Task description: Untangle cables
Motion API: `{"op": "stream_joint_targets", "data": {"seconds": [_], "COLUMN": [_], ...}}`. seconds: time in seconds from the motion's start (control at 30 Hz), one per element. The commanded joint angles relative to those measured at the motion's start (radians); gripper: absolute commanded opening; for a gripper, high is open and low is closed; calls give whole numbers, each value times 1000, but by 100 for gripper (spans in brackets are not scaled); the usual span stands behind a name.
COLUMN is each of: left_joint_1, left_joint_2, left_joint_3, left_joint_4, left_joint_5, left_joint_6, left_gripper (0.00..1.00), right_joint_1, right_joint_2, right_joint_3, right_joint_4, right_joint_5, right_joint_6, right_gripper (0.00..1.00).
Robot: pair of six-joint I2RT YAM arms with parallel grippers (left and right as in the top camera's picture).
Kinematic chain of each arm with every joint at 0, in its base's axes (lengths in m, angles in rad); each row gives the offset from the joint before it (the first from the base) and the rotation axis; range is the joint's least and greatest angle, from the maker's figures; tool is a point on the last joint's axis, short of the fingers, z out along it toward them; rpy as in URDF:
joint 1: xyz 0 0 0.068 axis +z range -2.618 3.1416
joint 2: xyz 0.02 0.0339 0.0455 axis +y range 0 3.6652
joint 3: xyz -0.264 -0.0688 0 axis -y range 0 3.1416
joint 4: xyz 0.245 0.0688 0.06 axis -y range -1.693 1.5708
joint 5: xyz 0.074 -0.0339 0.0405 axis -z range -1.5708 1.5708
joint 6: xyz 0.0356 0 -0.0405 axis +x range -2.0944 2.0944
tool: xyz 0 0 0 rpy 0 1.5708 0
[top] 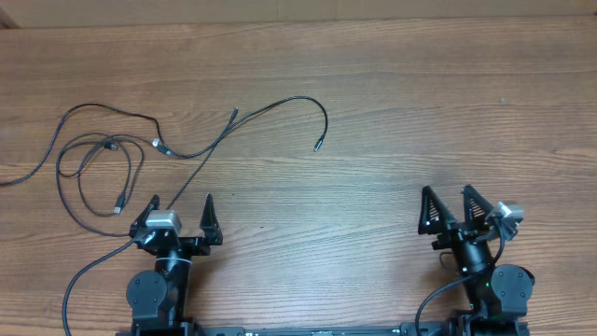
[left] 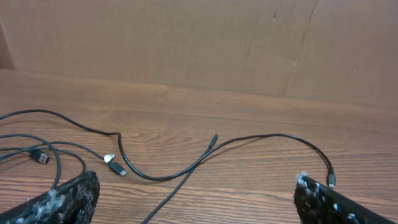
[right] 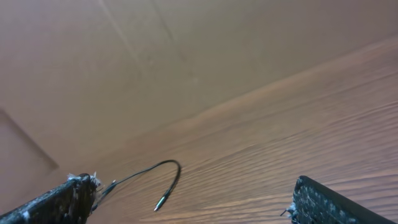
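Several thin black cables [top: 103,159] lie looped over one another at the table's left. One cable [top: 297,99] arcs right and ends in a plug [top: 318,145]. A straighter cable runs from a tip [top: 233,115] down toward my left gripper [top: 180,203], which stands open just in front of the tangle and holds nothing. In the left wrist view the arcing cable [left: 273,135], a silver-tipped plug [left: 116,167] and another plug [left: 38,157] lie ahead of the open left gripper [left: 194,180]. My right gripper [top: 448,191] stands open and empty far to the right. In the right wrist view the right gripper [right: 191,183] faces a distant cable end [right: 163,200].
The wooden table [top: 420,112] runs to a brown cardboard wall [left: 205,43] at the back. One cable trails off the left edge [top: 14,179]. A thicker arm wire [top: 79,280] curves beside the left arm's base.
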Motion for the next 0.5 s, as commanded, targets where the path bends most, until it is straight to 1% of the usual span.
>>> {"op": "stream_joint_targets", "data": {"seconds": [0.0, 0.1, 0.47], "left_joint_1": [-7, -7, -7], "left_joint_2": [-8, -8, -8], "left_joint_3": [-4, -4, -4], "left_joint_4": [-2, -2, -2], "left_joint_5": [14, 14, 14], "left_joint_6": [18, 18, 18], "left_gripper": [99, 100, 99], "right_joint_1": [56, 79, 79], "right_joint_2": [-10, -10, -10], "right_joint_3": [-11, -11, -11], "right_joint_4": [7, 7, 7], "right_joint_5": [3, 3, 3], "right_joint_6": [1, 1, 1], "right_gripper": [100, 100, 100]}}
